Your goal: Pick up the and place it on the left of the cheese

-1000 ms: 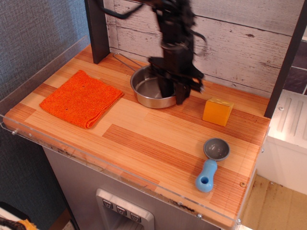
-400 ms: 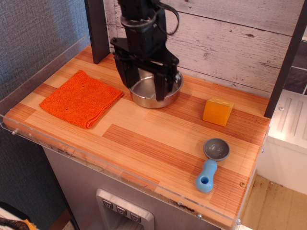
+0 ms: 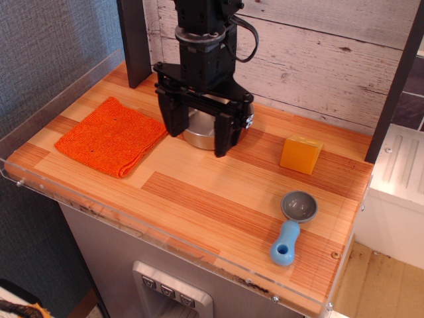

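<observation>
Since the earlier frame the gripper (image 3: pixel 198 132) has come forward and lower, and now hides most of the pot (image 3: pixel 199 135) that showed fairly fully before. Its two dark fingers (image 3: pixel 170 118) are spread wide and point down, one at the pot's left edge and one at its front right edge; I cannot tell whether they touch it. The pot sits on the bench (image 3: pixel 218 199) near the back wall, between the orange cloth (image 3: pixel 111 136) on the left and the cheese (image 3: pixel 301 154) on the right, apart from both. Its wire handle is hidden, so its long axis cannot be read. A grey scoop with a blue handle (image 3: pixel 291 225) lies near the front right, bowl toward the cheese.
</observation>
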`<state>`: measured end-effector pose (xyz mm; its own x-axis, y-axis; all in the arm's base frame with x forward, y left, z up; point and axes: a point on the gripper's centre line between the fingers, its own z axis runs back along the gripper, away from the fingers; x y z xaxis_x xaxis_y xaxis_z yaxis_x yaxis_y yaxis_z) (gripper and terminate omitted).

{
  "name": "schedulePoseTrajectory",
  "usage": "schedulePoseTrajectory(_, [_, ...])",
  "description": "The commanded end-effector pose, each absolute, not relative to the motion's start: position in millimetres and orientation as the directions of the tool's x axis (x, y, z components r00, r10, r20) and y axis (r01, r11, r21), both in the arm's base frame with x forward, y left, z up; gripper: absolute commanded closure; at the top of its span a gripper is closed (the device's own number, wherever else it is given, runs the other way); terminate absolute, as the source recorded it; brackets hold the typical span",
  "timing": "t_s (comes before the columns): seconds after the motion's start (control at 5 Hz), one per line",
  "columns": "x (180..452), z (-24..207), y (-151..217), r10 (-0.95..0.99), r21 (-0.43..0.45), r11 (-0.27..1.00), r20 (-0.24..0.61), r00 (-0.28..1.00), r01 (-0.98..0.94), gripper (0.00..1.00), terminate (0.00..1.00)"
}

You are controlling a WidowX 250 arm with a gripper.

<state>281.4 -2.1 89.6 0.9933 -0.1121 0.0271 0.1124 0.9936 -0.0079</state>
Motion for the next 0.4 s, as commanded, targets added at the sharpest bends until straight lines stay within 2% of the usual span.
schedulePoseTrajectory(0.0, [281.0,97.0,-5.0,-0.124,0.003,0.992,0.063,0.99,0.124,0.0,0.0])
schedulePoseTrajectory(0.2, [281.0,97.0,-5.0,-0.124,0.003,0.992,0.063,0.99,0.124,0.0,1.0])
